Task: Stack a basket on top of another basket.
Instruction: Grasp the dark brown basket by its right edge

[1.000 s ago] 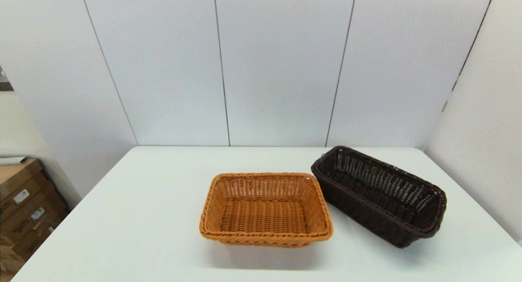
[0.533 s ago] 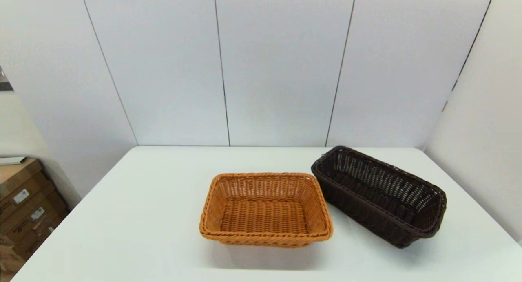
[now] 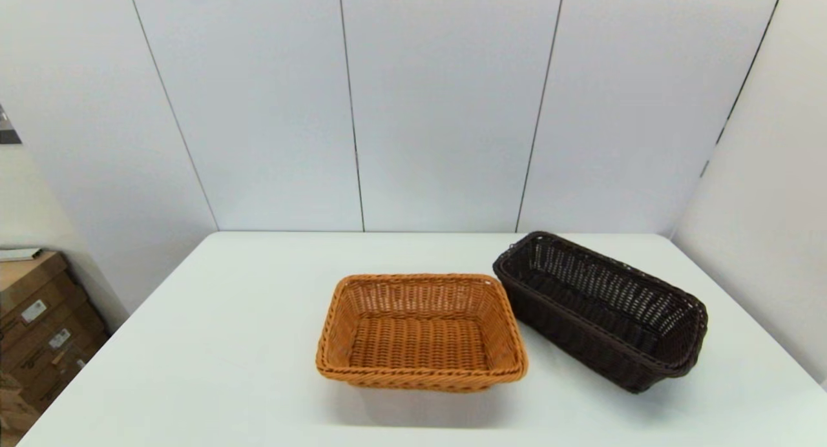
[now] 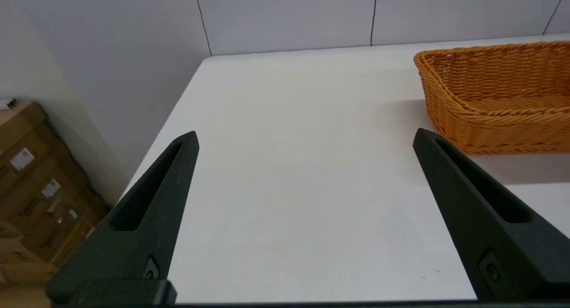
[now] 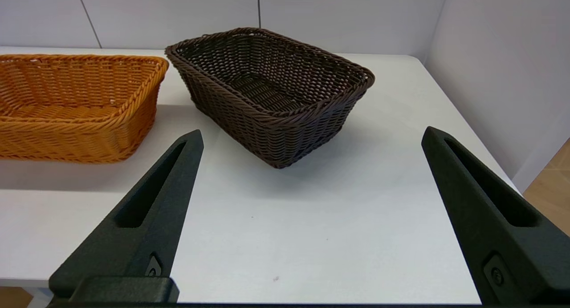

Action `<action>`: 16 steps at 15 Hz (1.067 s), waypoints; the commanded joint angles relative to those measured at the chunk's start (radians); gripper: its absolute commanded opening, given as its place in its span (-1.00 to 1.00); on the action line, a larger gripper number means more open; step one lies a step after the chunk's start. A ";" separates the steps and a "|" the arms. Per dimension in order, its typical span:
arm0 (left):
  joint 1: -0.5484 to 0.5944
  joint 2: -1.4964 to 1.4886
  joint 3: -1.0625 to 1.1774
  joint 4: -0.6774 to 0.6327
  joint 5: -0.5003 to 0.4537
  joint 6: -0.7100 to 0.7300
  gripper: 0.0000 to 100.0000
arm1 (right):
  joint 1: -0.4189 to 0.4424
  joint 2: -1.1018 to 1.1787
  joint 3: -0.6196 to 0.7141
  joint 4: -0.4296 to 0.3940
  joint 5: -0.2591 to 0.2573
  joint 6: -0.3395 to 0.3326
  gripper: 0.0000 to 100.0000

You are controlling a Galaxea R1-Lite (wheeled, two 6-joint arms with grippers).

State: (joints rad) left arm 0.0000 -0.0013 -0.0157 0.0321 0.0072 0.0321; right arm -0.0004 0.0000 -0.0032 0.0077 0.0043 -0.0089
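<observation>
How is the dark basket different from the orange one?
The dark basket is almost black; the orange basket is orange-tan. The dark basket sits turned at an angle on the robot's right, while the orange basket sits square near the middle. Both are empty, rectangular, woven, upright on the table.

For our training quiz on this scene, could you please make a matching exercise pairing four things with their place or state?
Things:
1. dark brown basket
2. orange-tan basket
3. left hand
4. cardboard boxes

Descriptions:
A. beside the table, off its left side
B. open, over bare table, holding nothing
C. near the middle of the table
D. on the table's right part, turned at an angle

Pairs: 1-D, 2-C, 3-B, 4-A
</observation>
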 commanded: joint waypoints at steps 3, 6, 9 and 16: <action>0.000 0.000 0.003 -0.001 0.008 -0.044 1.00 | 0.000 0.000 0.000 0.000 0.000 0.000 1.00; 0.000 0.000 0.003 0.000 0.007 -0.044 1.00 | 0.000 0.000 0.000 0.000 0.000 0.000 1.00; 0.000 0.000 0.003 0.000 0.007 -0.044 1.00 | 0.000 -0.002 0.002 0.000 0.000 0.000 1.00; 0.000 0.000 0.003 0.000 0.008 -0.044 1.00 | -0.001 0.000 -0.011 0.000 0.014 -0.057 1.00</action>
State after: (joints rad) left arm 0.0000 -0.0013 -0.0123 0.0317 0.0134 -0.0119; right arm -0.0009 0.0000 -0.0062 0.0077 0.0115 -0.0404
